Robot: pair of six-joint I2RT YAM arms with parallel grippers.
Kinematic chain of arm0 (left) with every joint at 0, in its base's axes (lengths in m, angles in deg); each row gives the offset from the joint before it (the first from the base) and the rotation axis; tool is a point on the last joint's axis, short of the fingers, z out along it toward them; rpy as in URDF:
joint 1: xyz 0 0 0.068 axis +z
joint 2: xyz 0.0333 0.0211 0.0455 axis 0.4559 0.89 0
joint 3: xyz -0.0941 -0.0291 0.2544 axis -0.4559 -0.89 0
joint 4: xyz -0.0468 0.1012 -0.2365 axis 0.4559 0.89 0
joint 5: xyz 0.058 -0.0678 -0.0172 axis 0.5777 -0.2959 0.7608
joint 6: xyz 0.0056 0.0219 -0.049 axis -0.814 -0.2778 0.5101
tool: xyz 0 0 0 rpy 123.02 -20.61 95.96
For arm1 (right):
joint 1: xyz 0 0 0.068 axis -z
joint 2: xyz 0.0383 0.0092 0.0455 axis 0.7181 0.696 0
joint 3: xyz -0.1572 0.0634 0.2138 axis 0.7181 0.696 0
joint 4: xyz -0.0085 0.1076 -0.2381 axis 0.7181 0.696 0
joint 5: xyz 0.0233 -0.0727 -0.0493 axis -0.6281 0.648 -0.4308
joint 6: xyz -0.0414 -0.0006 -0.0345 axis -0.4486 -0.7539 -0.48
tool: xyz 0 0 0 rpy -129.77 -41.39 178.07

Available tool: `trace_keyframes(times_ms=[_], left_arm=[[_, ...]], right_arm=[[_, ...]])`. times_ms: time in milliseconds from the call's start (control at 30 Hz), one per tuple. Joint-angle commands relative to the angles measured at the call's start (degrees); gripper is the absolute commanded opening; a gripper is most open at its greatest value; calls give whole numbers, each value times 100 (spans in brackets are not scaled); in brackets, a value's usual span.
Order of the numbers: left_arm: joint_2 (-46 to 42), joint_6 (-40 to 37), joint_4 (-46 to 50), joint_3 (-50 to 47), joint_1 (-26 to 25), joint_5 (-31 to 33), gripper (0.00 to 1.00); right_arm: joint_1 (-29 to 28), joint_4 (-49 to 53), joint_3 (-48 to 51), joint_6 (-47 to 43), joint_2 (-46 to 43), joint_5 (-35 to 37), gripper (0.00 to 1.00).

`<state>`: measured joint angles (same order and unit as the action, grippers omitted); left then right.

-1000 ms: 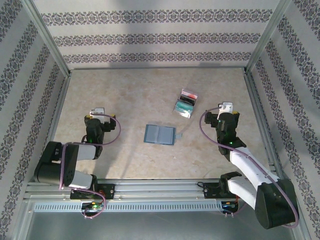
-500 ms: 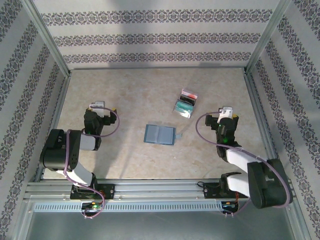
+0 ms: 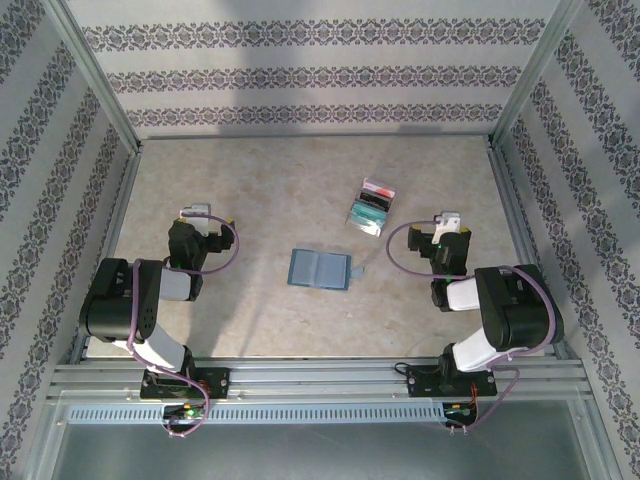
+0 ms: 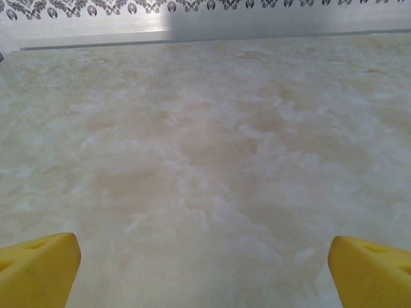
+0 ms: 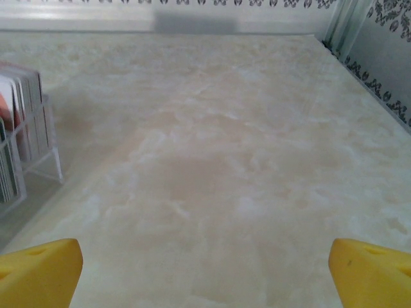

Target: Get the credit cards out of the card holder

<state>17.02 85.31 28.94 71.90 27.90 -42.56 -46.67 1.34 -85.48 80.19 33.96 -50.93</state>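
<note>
1. Hard to read: the card holder [image 3: 320,269] is too small in the top view to tell whether any pocket has a card in it. In the right wrist view the clear rack [image 5: 22,154] is cut off by the left edge. Of the fingers, just the yellow fingertips [image 5: 38,269] show at the bottom corners.
2. Materials: the holder is a flat blue-grey rectangle, opened out, with a small tab on the side toward the right gripper [image 5: 205,273]. The credit cards [image 3: 368,212] — red and teal — stand on edge in the clear plastic rack. The table [image 4: 212,160] is mottled beige.
3. Jaws: the left gripper [image 4: 205,276] is spread wide and empty, with the holder well off to its right. The right gripper is the same; the holder is to its left, the rack ahead-left and near.
4. Versus a second ago: both elbows have swung forward — the right one most. Holder and rack are unmoved.
</note>
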Motion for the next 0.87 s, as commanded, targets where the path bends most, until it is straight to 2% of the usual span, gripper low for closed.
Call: trace_keyframes(times_ms=[0, 833], left_arm=[[-32, 86, 58, 2, 37, -91, 99], [-30, 86, 67, 2, 37, -99, 99]], right_arm=[[244, 230, -437, 178, -51, -1027, 98], [174, 278, -491, 99, -49, -993, 98]])
